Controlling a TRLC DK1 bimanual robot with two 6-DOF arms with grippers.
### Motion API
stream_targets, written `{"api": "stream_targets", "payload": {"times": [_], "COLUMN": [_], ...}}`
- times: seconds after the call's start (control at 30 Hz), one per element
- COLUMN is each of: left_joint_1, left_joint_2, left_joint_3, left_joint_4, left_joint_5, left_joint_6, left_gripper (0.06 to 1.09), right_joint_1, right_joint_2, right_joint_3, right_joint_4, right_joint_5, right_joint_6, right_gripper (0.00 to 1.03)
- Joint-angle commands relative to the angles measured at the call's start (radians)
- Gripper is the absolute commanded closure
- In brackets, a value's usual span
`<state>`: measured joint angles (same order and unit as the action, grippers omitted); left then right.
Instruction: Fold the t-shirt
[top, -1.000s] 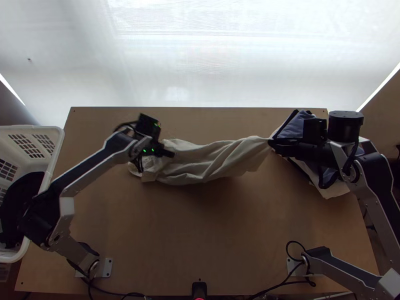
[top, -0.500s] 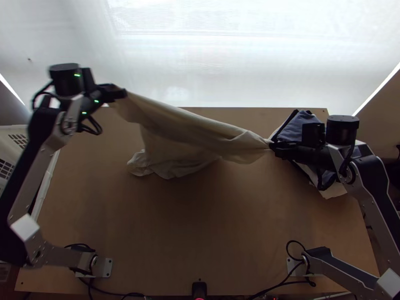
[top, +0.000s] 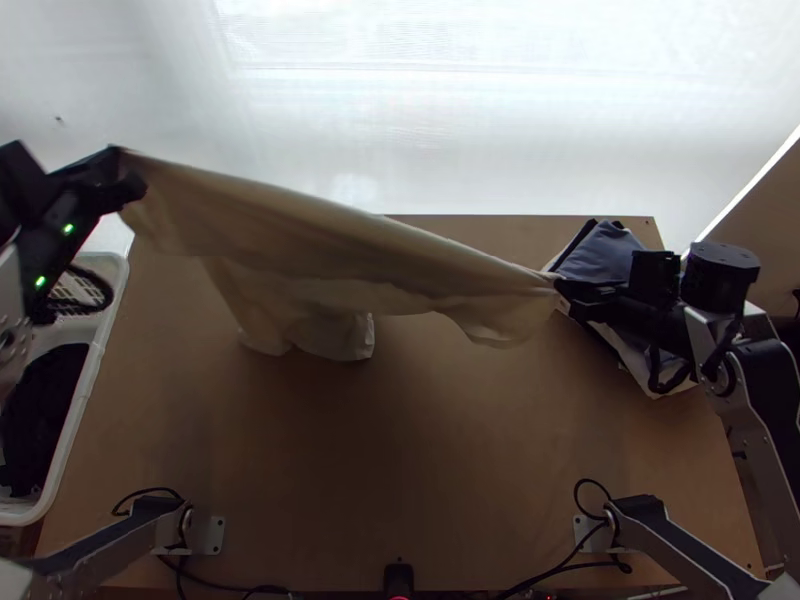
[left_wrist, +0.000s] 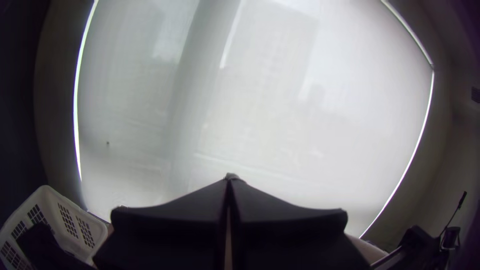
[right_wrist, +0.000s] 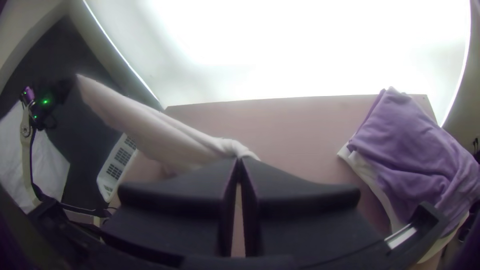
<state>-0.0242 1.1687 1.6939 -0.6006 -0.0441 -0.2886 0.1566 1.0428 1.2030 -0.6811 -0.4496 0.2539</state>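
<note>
A cream t-shirt (top: 330, 245) is stretched in the air between both grippers, its lower part hanging to the table left of centre. High at the upper left, my left gripper (top: 125, 170) is shut on one corner of the cloth. In the left wrist view, the fingers of the left gripper (left_wrist: 229, 181) meet with a bit of fabric at the tips. My right gripper (top: 562, 288) is shut on the opposite end. From the right wrist, the t-shirt (right_wrist: 165, 132) runs away from the closed right gripper (right_wrist: 240, 162) toward the other arm.
A pile of folded clothes (top: 600, 252), purple-blue on top, lies at the table's right, beneath the right arm. A white basket (top: 85, 400) holding dark cloth stands at the left edge. Bare wooden table (top: 400, 450) spreads in front of the t-shirt.
My left gripper has risen from the table and moved far to the left, pulling its end of the t-shirt up and taut. The right gripper has shifted slightly to the right.
</note>
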Motion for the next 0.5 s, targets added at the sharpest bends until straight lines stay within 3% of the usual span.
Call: {"api": "stream_targets", "payload": {"times": [0.0, 0.23, 0.47], "left_joint_1": [0.017, -0.011, -0.125], "left_joint_2": [-0.199, -0.346, -0.350], "left_joint_3": [-0.092, -0.211, -0.296], "left_joint_4": [-0.011, -0.045, -0.125], "left_joint_5": [0.036, 0.070, 0.070], "left_joint_6": [-0.021, -0.053, -0.081], "left_gripper": [1.05, 1.05, 1.05], "right_joint_1": [0.011, 0.086, 0.087], "right_joint_2": [-0.078, -0.138, -0.136], "right_joint_3": [-0.011, -0.023, -0.100], "right_joint_4": [0.011, -0.034, -0.118], "right_joint_5": [0.002, -0.004, -0.037], "right_joint_6": [-0.008, -0.027, -0.022], "right_gripper": [1.00, 1.00, 1.00]}}
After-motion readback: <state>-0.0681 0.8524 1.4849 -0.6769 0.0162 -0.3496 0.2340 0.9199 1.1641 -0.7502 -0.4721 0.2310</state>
